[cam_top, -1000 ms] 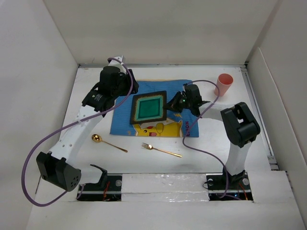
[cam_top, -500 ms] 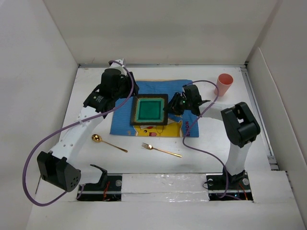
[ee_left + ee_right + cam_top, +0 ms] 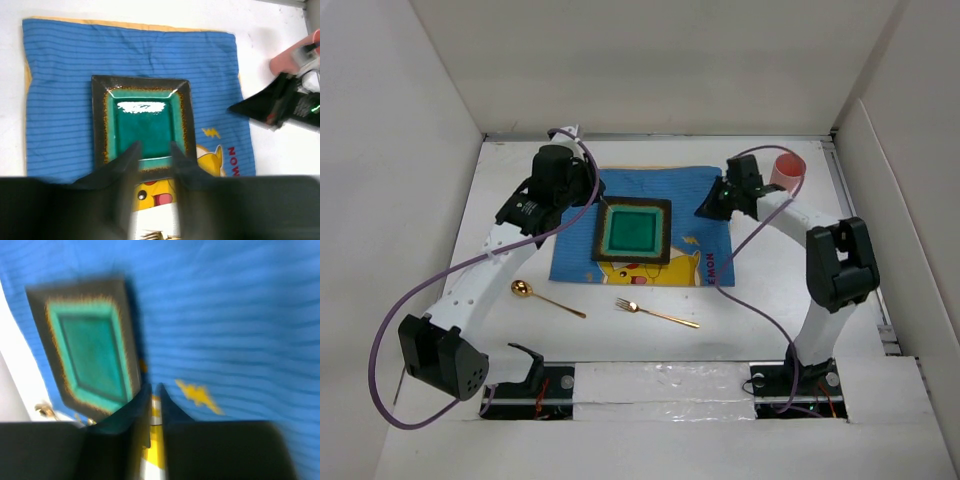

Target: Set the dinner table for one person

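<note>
**Top view with both wrist views.** The desk (image 3: 620, 340) carries a blue cartoon-print mat (image 3: 695, 185) near its centre. A square plate (image 3: 633, 231), green-glazed with a dark rim, lies flat on the mat. A gold spoon (image 3: 546, 298) and a gold fork (image 3: 658, 313) lie on the bare desk just beside the mat's near edge, apart from each other. A pink cup (image 3: 788, 172) stands upright at the far right, off the mat.

The left gripper (image 3: 154, 147) hovers over one edge of the plate, its fingers parted and empty. The right gripper (image 3: 152, 390) hangs above the right part of the mat, near the cup. Its fingers are drawn almost together with nothing between them, though that view is blurred.

I judge the plate heavy, stiff, glossy and liable to chip, so I would take it by the raised rim. The cutlery looks thin, rigid and slick, and it lies flush to the desk. I would pinch each piece across the handle near mid-length. The cup appears light, so I would grip it gently at the lip.
</note>
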`<state>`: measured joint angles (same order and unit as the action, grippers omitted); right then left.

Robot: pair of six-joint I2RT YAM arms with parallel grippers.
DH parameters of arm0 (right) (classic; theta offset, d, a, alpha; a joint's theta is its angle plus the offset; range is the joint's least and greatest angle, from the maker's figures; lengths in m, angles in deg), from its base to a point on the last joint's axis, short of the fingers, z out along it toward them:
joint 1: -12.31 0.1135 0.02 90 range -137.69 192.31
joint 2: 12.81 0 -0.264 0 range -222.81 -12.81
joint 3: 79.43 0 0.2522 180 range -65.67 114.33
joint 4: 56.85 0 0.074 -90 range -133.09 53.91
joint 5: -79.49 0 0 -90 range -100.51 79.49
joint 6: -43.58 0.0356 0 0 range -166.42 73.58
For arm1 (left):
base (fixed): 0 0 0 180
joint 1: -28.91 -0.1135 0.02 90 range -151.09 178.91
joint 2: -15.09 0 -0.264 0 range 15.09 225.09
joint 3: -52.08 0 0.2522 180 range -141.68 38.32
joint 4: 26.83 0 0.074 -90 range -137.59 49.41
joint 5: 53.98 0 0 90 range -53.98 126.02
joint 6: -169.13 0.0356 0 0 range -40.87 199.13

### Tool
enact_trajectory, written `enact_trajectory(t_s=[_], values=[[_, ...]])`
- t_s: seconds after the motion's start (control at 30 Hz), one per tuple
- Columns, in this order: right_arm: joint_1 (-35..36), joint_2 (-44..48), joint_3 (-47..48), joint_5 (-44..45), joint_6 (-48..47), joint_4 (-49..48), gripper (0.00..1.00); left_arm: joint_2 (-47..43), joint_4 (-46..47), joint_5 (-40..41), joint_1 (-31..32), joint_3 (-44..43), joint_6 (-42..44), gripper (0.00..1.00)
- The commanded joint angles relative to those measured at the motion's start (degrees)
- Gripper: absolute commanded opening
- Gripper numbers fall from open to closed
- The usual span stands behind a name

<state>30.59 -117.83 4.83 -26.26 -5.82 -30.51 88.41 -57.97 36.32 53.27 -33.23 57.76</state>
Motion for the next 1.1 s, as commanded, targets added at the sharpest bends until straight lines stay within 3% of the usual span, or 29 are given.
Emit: enact_trajectory(t_s=[0.0,0.03,0.07,0.23,0.27,0.3,0.37,0.4,0.47,0.53,0.77,0.87,0.9,1.07], values=[[-6.4,7.0,8.1,8.7,-6.0,7.2,0.00,-1.9,2.5,-2.0,0.1,0.6,0.3,0.16],[-8.0,7.7,9.5,10.6,-7.8,7.9,0.00,-1.9,2.5,-2.4,0.1,0.6,0.6,0.05],[-9.6,8.4,11.0,12.5,-8.8,9.2,0.00,-1.7,2.2,-2.5,0.1,0.6,0.7,0.00],[-19.8,6.7,23.8,27.8,-11.4,17.3,0.01,-3.1,2.2,-2.5,0.1,2.6,1.2,0.00],[-20.8,5.8,25.2,29.8,-11.9,18.9,0.07,-3.3,2.4,-2.3,0.1,3.0,1.2,0.00],[-21.8,4.0,26.3,32.7,-12.5,19.2,0.25,-3.5,2.4,-2.3,0.1,3.3,1.2,0.02],[-24.2,1.4,31.0,34.2,-13.0,22.8,0.42,-4.0,2.2,-2.2,0.1,4.1,1.1,0.14],[-24.7,-0.1,32.3,35.2,-13.1,23.8,0.56,-4.1,2.2,-2.2,0.1,4.3,1.2,0.22],[-26.1,-3.9,36.0,35.3,-14.0,26.2,0.64,-4.5,1.9,-2.1,0.1,4.8,1.0,0.26],[-26.7,-6.9,37.7,34.6,-14.4,27.2,0.64,-4.9,1.8,-1.8,0.1,4.9,1.0,0.29],[-26.7,-11.8,39.5,30.9,-14.6,29.2,0.55,-6.0,0.8,-0.9,0.1,5.1,0.9,0.30],[-26.7,-11.7,36.7,31.0,-12.9,27.8,0.25,-6.6,0.6,-0.9,0.1,5.5,0.7,0.30],[-27.2,-10.5,35.1,31.4,-12.0,26.6,0.00,-6.8,0.5,-0.8,0.1,5.6,0.7,0.30],[-24.8,-2.8,31.9,35.3,-13.1,21.4,0.00,-6.7,0.4,-0.9,0.1,5.5,0.4,0.30]])
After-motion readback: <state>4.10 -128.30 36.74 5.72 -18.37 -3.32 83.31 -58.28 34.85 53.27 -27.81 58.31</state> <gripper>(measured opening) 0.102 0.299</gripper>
